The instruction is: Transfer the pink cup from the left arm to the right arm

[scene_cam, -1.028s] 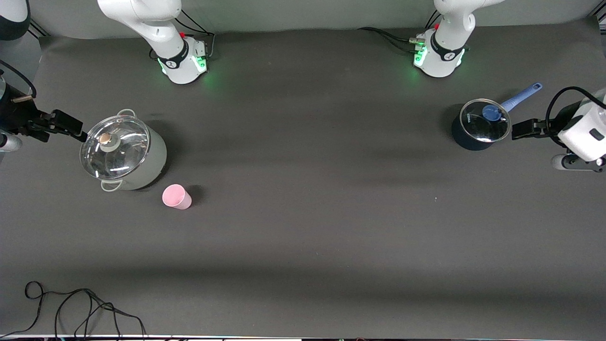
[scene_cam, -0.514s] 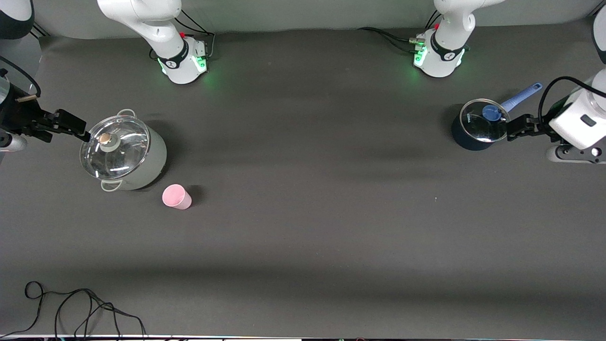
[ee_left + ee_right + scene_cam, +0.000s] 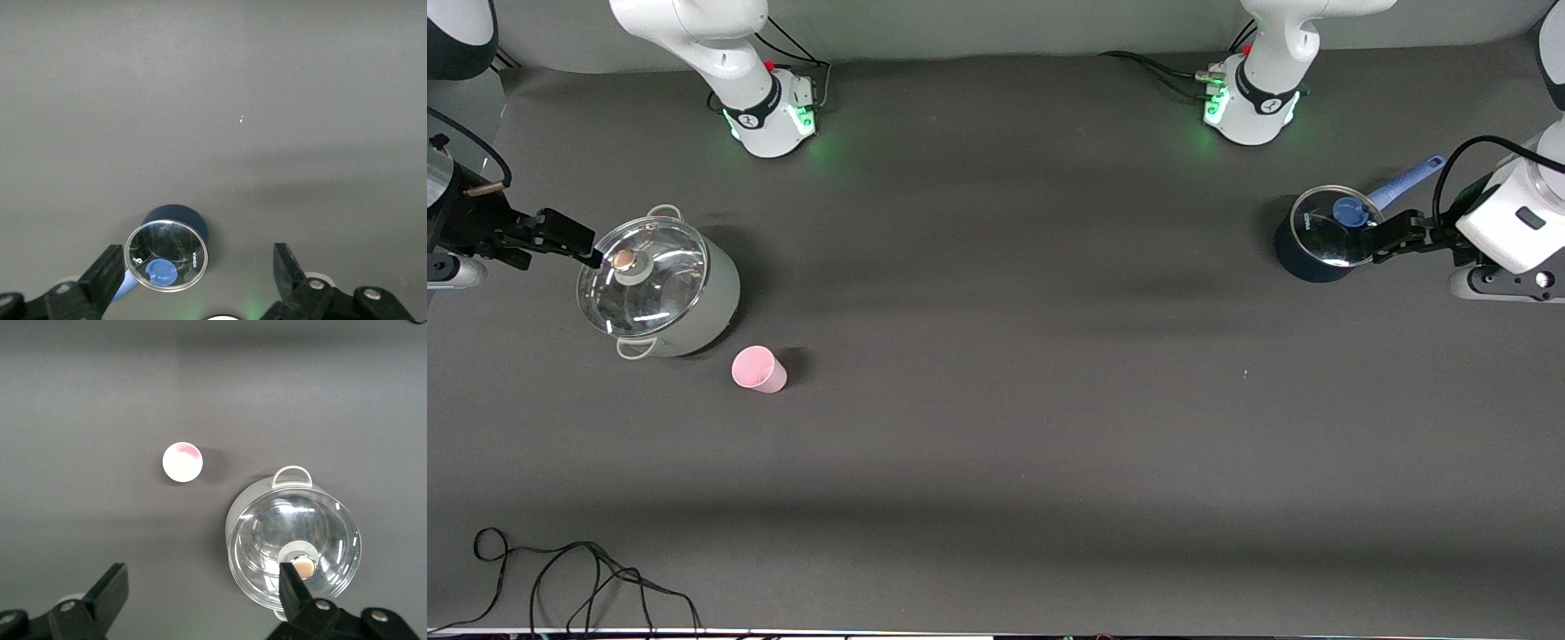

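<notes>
Pink cup (image 3: 759,369): it stands upright on my tabletop (image 3: 1014,427), just beside the grey pot (image 3: 660,289) and a little nearer to the front camera than that pot; nothing touches it. My right wrist view shows it from above (image 3: 183,461), apart from the pot (image 3: 293,543).

Grey pot: glass lid on, toward my right arm's end of the tabletop.

My right gripper (image 3: 569,240): spread wide and holding nothing, in the air high above the grey pot, well apart from the cup.

My left gripper (image 3: 1396,236): spread wide and holding nothing, in the air high above the tabletop, well apart from the grey pot.
</notes>
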Available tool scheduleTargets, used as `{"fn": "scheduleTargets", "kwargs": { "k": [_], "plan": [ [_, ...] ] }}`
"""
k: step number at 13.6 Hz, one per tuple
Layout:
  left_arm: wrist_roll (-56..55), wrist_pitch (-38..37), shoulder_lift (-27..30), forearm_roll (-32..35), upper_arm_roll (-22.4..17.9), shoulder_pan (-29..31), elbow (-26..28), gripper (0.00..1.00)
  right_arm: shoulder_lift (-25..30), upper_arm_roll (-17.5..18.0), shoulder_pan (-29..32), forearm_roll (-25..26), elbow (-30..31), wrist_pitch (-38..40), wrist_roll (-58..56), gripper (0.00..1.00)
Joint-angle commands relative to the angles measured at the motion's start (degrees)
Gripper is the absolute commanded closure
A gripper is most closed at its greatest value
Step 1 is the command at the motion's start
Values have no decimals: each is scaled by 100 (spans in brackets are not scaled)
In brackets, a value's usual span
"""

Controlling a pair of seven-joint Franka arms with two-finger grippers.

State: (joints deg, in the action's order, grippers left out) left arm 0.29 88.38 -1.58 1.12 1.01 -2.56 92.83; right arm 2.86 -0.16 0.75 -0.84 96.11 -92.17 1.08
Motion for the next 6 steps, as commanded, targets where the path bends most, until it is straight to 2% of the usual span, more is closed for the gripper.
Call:
{"fn": "scheduleTargets", "kwargs": {
  "k": [1,6],
  "plan": [
    [24,13,97,-59,-119,-113,-20,1,21,-72,-93,58,-4,-11,-46,0],
    [50,-31,97,-77,-118,-113,-29,1,13,-72,-93,58,-4,-11,-46,0]
  ]
}}
